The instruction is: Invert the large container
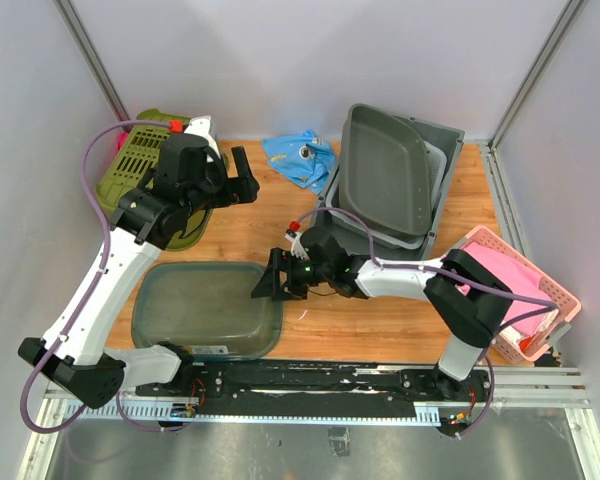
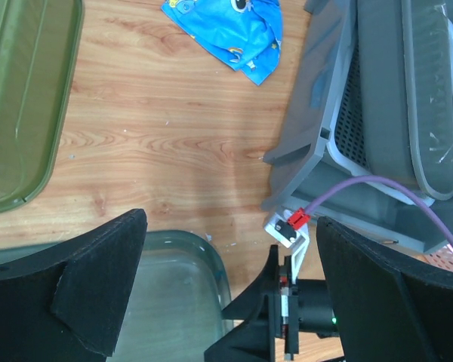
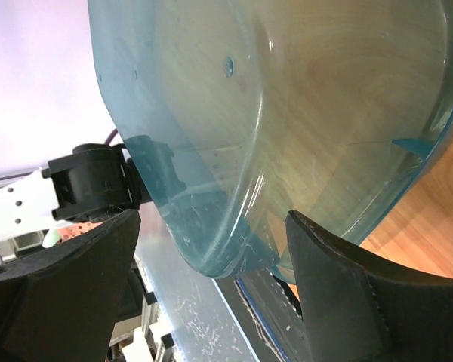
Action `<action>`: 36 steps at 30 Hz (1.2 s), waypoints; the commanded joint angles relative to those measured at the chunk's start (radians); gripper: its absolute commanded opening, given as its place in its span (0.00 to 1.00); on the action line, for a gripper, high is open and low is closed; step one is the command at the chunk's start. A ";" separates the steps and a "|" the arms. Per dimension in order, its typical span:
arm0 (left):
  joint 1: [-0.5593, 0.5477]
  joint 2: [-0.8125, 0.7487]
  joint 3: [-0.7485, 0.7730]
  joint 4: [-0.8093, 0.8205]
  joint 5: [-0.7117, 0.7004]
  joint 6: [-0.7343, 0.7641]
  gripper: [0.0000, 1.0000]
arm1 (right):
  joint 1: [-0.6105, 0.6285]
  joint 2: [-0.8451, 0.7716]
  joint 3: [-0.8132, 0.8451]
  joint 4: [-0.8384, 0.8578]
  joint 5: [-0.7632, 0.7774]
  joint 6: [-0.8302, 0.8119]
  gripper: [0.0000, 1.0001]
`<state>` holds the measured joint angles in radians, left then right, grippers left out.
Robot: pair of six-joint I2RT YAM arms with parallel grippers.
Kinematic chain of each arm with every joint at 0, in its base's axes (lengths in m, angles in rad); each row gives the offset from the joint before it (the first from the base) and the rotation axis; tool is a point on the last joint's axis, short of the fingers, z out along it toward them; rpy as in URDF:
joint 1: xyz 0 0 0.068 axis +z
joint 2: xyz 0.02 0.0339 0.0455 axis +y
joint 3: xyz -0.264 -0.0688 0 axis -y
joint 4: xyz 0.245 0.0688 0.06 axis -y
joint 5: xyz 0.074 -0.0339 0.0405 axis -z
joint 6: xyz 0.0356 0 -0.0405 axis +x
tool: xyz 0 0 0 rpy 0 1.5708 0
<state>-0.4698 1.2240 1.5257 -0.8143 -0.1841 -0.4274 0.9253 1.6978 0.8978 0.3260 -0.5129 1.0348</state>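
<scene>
At the right rim of the large translucent container, the right gripper has its jaws spread astride the edge, apparently ready to grasp. The left gripper hangs released, well apart.

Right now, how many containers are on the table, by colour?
Clear container: 1
Olive green basket: 1, partly hidden
Grey tub, pale-rimmed basket plus grey crate: 3
Pink basket: 1
Total: at least 6
</scene>
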 commanded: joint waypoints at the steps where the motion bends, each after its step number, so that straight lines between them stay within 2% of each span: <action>1: 0.002 0.001 0.020 0.002 -0.002 0.001 0.99 | 0.020 0.065 0.066 0.110 -0.022 0.062 0.80; 9: 0.002 -0.008 0.021 0.000 -0.013 -0.011 0.99 | 0.090 0.252 0.192 0.286 -0.032 0.157 0.78; 17: 0.002 -0.036 0.056 -0.021 -0.028 -0.019 0.99 | 0.145 0.434 0.436 0.296 -0.095 0.191 0.77; 21: 0.002 -0.039 0.059 -0.023 -0.023 -0.020 0.99 | 0.146 0.449 0.458 0.303 -0.103 0.198 0.77; 28: 0.002 -0.034 0.080 -0.020 -0.023 -0.016 0.99 | 0.089 0.299 0.332 0.211 -0.048 0.090 0.77; 30: 0.002 -0.026 0.094 -0.020 -0.022 -0.011 0.99 | 0.060 0.213 0.267 0.174 -0.039 0.042 0.77; 32: 0.002 -0.013 0.112 -0.021 -0.038 -0.005 0.99 | 0.035 0.097 0.195 0.051 0.026 -0.049 0.77; 36: 0.002 0.063 0.164 -0.018 -0.081 0.005 0.99 | -0.021 -0.206 0.130 -0.355 0.310 -0.292 0.79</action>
<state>-0.4698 1.2201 1.6287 -0.8436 -0.2173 -0.4419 0.9539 1.7447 1.0584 0.3279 -0.4706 1.0138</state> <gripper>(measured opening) 0.991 0.774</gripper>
